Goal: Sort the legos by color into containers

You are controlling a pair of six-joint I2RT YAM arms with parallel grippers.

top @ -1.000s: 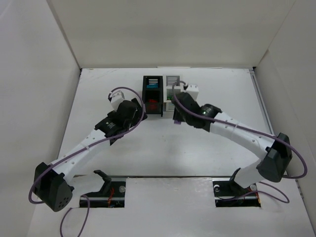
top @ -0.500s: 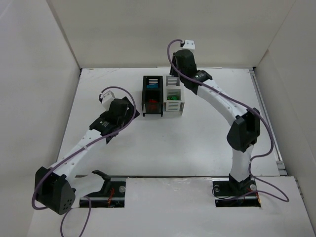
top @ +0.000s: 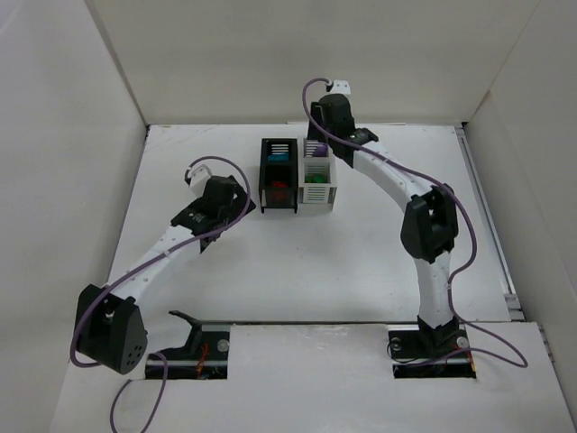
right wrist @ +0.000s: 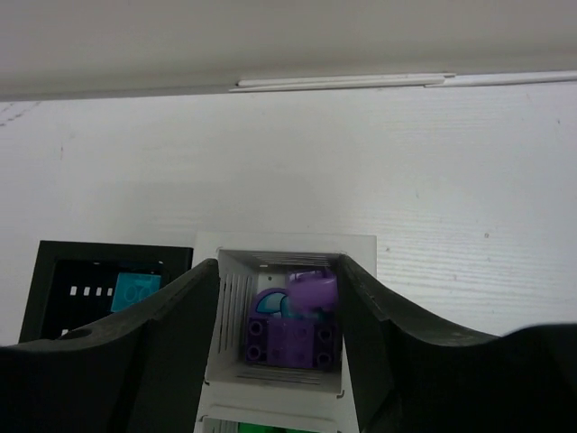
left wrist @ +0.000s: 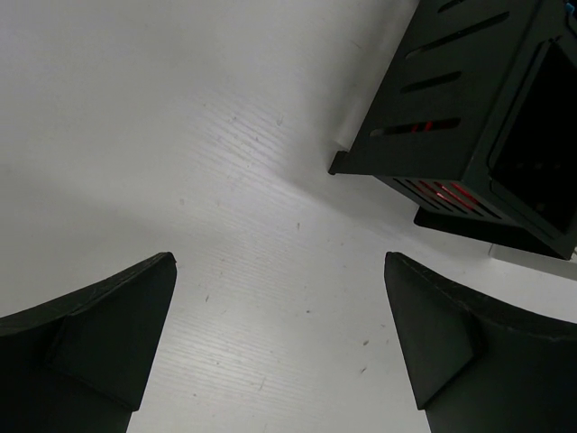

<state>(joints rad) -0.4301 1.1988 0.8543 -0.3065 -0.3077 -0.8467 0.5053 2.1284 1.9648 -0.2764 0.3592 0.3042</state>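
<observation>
The black container (top: 278,176) and the white container (top: 315,176) stand side by side at the table's far middle. Teal legos (top: 279,161) and red legos (top: 279,190) lie in the black one, green legos (top: 315,179) in the white one's near compartment. My right gripper (right wrist: 278,271) hangs open over the white container's (right wrist: 361,248) far compartment, a finger on each side. Purple legos (right wrist: 288,338) lie inside it, and a blurred purple piece (right wrist: 314,290) is loose above them. My left gripper (left wrist: 278,262) is open over bare table, left of the black container (left wrist: 451,108).
White walls enclose the table on the left, right and back. The right arm arches high from its base to the far side of the containers. In the right wrist view the teal compartment (right wrist: 137,290) shows at the left. Red shows through the black container's slats (left wrist: 442,191).
The right arm has moved from beside the white container and swung round above its far compartment. Its jaws have widened and a purple piece has come free. The left arm barely shifted.
</observation>
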